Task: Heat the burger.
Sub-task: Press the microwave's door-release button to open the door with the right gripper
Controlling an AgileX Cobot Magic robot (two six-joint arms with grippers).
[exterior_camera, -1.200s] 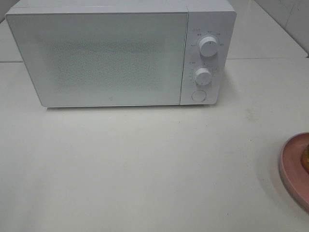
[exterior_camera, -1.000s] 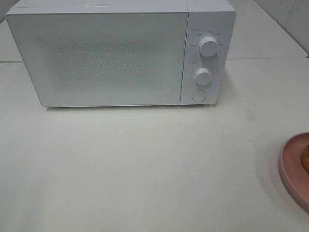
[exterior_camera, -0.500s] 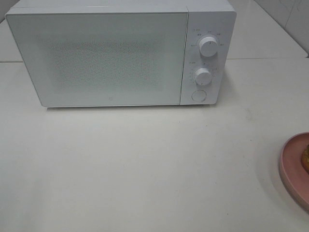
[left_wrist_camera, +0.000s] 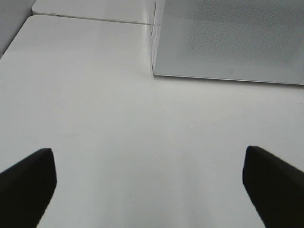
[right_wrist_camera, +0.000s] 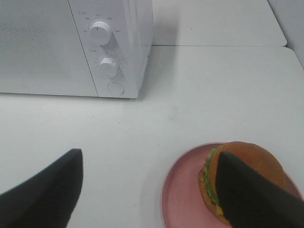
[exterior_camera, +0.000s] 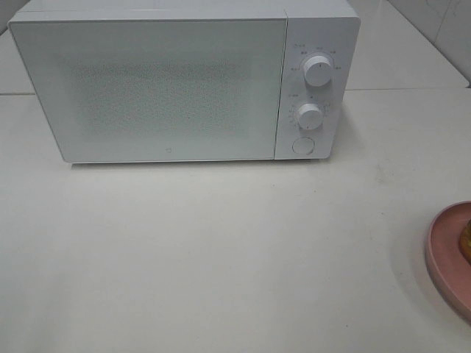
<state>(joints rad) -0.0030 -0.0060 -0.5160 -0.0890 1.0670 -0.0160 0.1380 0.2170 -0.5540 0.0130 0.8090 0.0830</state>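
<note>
Both hands are seen with fingers wide apart and nothing held: the left hand (left_wrist_camera: 147, 152) over bare surface (exterior_camera: 221, 257), the right hand (right_wrist_camera: 149, 156) just beside the burger (right_wrist_camera: 251, 159). The burger is set upright on a pink plate (right_wrist_camera: 183, 190) at the right edge of the surface. Toward the far edge, the microwave (exterior_camera: 184, 81) is closed. Its door is probably best released first, by the round button (exterior_camera: 302, 145). The burger should then be gripped gently at its sides and kept level.
</note>
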